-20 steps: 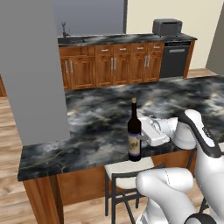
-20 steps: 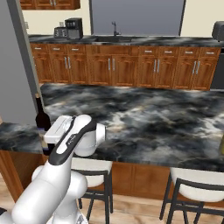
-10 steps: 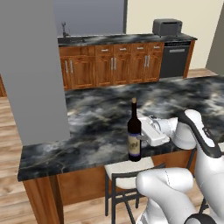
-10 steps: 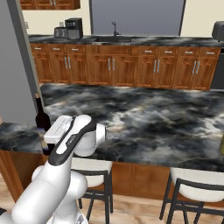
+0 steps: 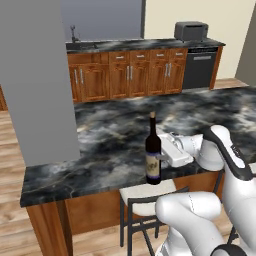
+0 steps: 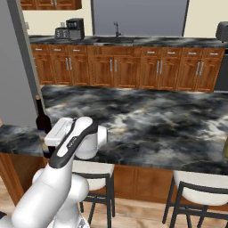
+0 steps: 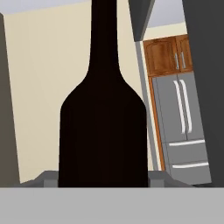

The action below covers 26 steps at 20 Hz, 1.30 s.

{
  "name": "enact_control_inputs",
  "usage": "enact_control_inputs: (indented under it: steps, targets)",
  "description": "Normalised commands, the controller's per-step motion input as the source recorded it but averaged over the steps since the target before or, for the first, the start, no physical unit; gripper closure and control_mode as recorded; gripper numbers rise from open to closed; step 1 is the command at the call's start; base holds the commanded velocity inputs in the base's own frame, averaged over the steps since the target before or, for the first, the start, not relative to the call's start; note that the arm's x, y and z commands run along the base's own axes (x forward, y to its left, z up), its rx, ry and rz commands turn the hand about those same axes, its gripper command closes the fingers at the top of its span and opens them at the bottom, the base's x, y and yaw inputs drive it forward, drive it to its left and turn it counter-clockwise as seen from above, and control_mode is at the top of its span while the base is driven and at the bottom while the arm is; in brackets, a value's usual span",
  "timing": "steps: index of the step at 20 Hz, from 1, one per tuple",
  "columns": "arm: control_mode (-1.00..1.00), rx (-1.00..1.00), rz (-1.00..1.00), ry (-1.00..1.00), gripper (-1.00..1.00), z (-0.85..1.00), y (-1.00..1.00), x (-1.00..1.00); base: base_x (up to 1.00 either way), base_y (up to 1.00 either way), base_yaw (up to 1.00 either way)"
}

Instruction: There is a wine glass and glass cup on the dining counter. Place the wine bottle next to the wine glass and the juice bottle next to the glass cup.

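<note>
Wine bottle point(image 5: 153, 150) stands upright near the dining counter's point(image 5: 115, 130) front edge. Gripper point(image 5: 161, 156) sits at its body; grip state cannot be told. Risk: a loose or off-centre hold tips the tall bottle over the edge.

Both base views look forward and down from behind the arm, sharing the dining counter point(image 5: 110, 135). The hand view faces the wine bottle point(image 7: 103, 131) very near.

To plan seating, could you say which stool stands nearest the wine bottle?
The stool directly below the wine bottle; the other stool stands farther along the dining counter.
</note>
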Motion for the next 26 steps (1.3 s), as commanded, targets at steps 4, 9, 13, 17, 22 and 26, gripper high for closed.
enact_control_inputs:
  steps: [4,9,13,17,22,26]
  targets:
    - [-1.0,0.0,-0.07,0.0,1.0,0.0,0.1,0.0,0.0,0.0,0.0]
    - [-1.0,-0.02,-0.17,-0.01,1.0,-0.02,0.12,0.01,0.0,0.0,0.0]
    - [-1.0,-0.06,-0.28,0.0,1.0,-0.08,0.0,0.03,0.0,0.0,0.0]
    - [-1.0,-0.04,-0.33,0.0,1.0,-0.11,-0.01,-0.01,0.0,0.0,0.0]
    - [-1.0,-0.03,-0.3,0.0,1.0,-0.07,-0.03,-0.1,0.0,0.0,0.0]
    - [-1.0,-0.01,-0.24,-0.05,1.0,-0.07,0.04,-0.13,0.0,0.0,0.0]
